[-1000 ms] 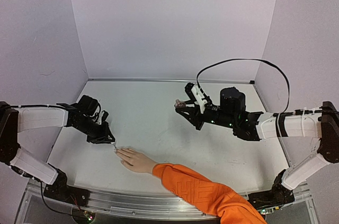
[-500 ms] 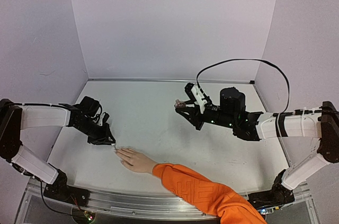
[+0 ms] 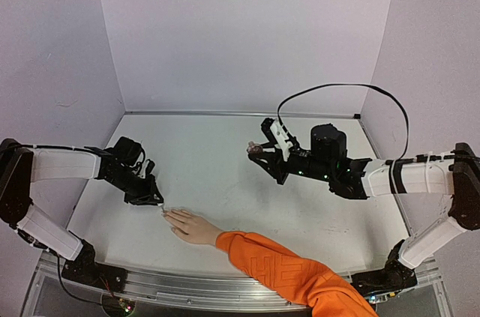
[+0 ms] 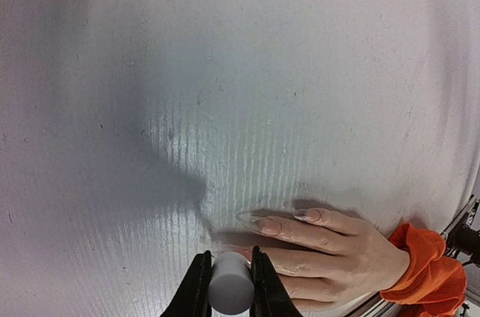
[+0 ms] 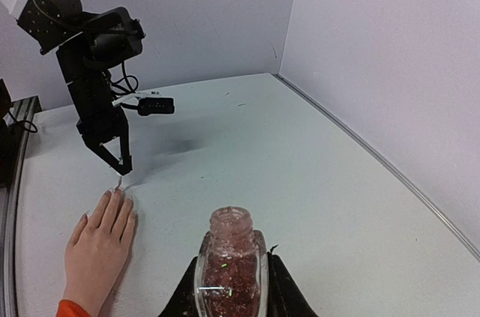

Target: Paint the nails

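Observation:
A pale hand (image 3: pixel 191 225) in an orange sleeve (image 3: pixel 285 272) lies flat on the table, fingers pointing left. Its long nails (image 4: pixel 270 225) show on the fingertips in the left wrist view. My left gripper (image 3: pixel 155 201) is shut on a grey cylindrical brush cap (image 4: pixel 230 285), right at the fingertips of the hand (image 4: pixel 330 246). The cap hides the brush below it; a thin white stem (image 5: pixel 118 180) reaches down to a fingertip. My right gripper (image 3: pixel 255 149) hovers mid-table, shut on an open bottle of red glitter polish (image 5: pixel 231 264).
White walls close in the table on three sides. A black cable (image 3: pixel 337 88) loops above the right arm. A metal rail (image 3: pixel 187 287) runs along the near edge under the sleeve. The left arm (image 5: pixel 101 107) stands over the hand (image 5: pixel 96 246) in the right wrist view.
The left arm has shifted only very slightly at the fingertips. The hand and the right arm with the bottle have stayed put.

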You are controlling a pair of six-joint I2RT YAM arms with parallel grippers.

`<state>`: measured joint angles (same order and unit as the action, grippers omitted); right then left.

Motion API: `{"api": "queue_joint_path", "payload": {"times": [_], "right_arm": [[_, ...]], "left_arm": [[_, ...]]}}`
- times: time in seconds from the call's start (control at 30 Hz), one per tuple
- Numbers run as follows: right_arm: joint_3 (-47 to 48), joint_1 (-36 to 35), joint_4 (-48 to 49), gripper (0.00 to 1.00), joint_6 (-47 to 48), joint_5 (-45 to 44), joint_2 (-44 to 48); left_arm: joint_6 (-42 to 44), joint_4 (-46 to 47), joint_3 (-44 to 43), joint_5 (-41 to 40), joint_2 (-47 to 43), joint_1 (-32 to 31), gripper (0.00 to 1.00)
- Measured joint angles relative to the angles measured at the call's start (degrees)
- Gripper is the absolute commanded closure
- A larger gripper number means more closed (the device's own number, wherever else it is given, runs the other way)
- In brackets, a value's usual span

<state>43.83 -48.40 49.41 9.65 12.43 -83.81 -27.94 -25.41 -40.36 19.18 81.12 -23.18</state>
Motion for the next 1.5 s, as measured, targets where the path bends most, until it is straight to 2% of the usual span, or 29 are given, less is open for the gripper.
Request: {"api": "queue_joint_path", "payload": {"times": [1.1,1.5], "right_arm": [[0.0,0.0,0.0,1.0,0.0,0.0,-0.4],[0.0,0.0,0.0,1.0,0.0,0.2,-0.4]], "left_arm": [[1.0,-0.9,0.0,-3.8,-0.7,0.0,1.0],[1.1,-1.6,0.0,-1.1,-3.3,0.0,1.0]]}}
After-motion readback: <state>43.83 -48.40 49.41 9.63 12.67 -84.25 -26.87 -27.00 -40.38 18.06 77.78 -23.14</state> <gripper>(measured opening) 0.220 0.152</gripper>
